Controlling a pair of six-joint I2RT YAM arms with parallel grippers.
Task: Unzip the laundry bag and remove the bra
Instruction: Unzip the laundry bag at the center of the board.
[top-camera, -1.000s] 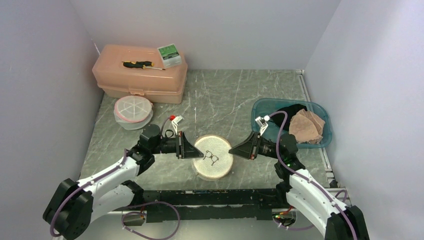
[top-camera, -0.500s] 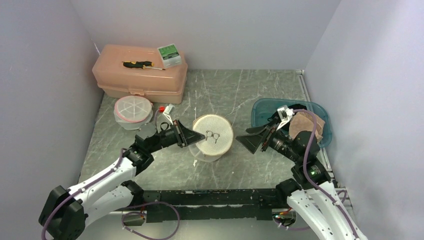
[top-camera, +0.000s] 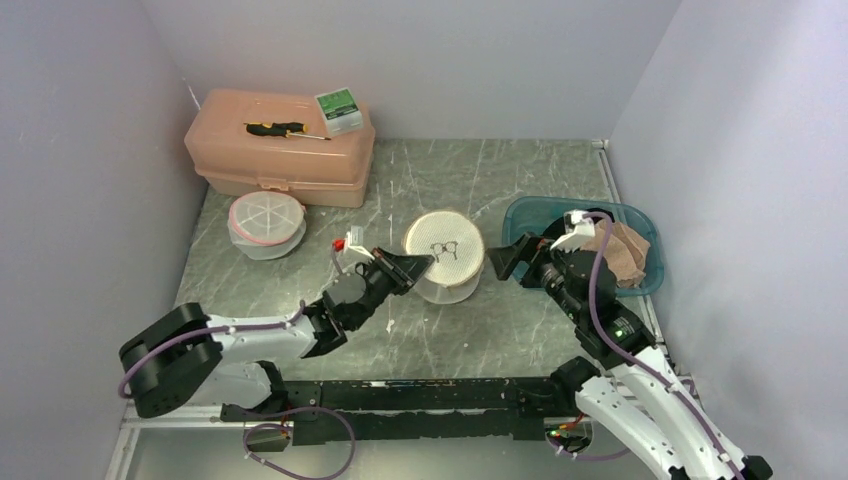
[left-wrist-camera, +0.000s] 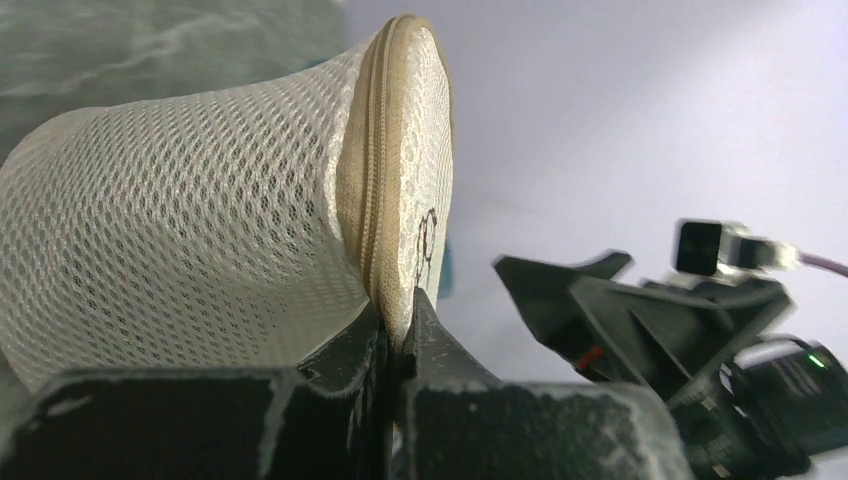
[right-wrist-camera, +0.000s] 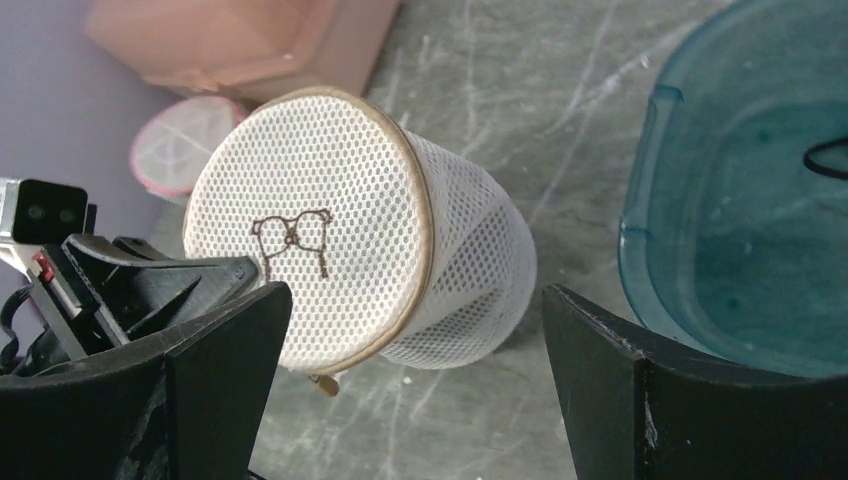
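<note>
The laundry bag (top-camera: 443, 255) is a round white mesh drum with a tan zipper rim and a small glasses design on its lid. It is tipped on its side with the lid facing up and toward me. My left gripper (top-camera: 422, 264) is shut on the zipper rim (left-wrist-camera: 385, 200) at the bag's near edge, its fingertips (left-wrist-camera: 430, 335) pinching the seam. My right gripper (top-camera: 503, 262) stands open just right of the bag, apart from it. From the right wrist, the bag (right-wrist-camera: 340, 250) lies between the spread fingers and the zipper pull (right-wrist-camera: 322, 384) hangs below the rim. The bra is hidden.
A teal bin (top-camera: 520, 215) at the right holds beige cloth (top-camera: 622, 250) and black cloth. A second round mesh bag with a pink rim (top-camera: 265, 222) sits at the left. Behind it is a peach toolbox (top-camera: 280, 150) with a screwdriver and a green box on top.
My left gripper has lifted the bag off the table, tipped it and carried it back and right. My right gripper has let go, opened wide and drawn back toward the bin.
</note>
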